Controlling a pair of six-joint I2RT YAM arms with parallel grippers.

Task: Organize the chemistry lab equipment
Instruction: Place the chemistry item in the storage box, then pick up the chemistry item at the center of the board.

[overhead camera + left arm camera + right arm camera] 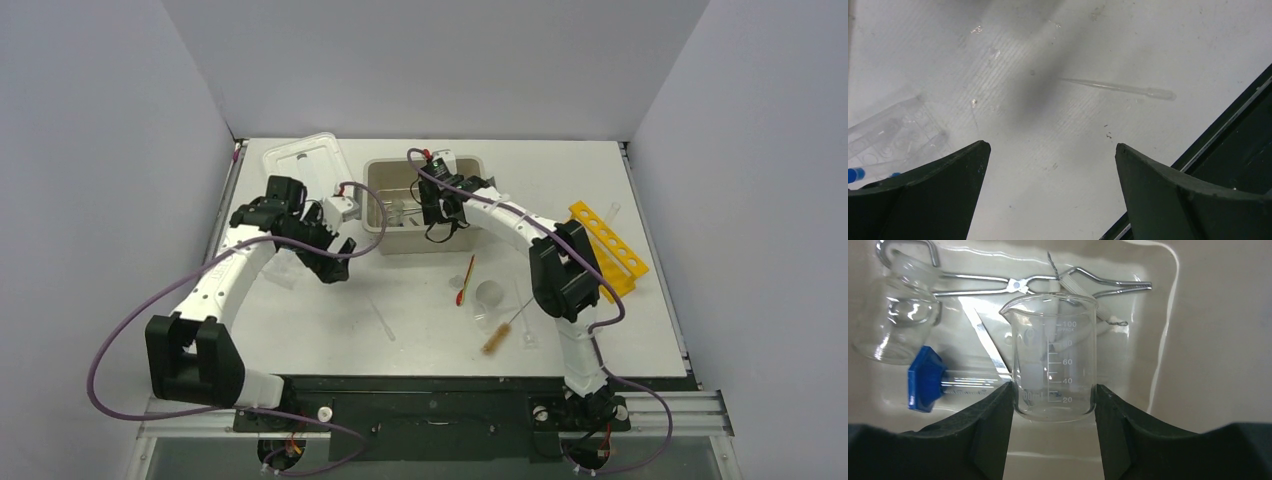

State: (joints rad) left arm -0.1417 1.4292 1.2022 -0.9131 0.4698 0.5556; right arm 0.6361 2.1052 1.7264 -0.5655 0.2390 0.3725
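White table (430, 335), grey walls (100, 130), beige tub (400, 242), beaker (1053, 360)

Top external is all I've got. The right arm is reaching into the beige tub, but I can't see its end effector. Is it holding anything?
Observer: Yes. The right end effector is closed on a clear graduated beaker, gripping it low on both sides.
Operator: What lies next to it in there?
Observer: A blue-capped tube lies on its side just left of the beaker.
Operator: Anything behind it?
Observer: Metal tongs lie flat beyond the beaker's rim.
Operator: And the left arm?
Observer: The left end effector is wide open and holds nothing.
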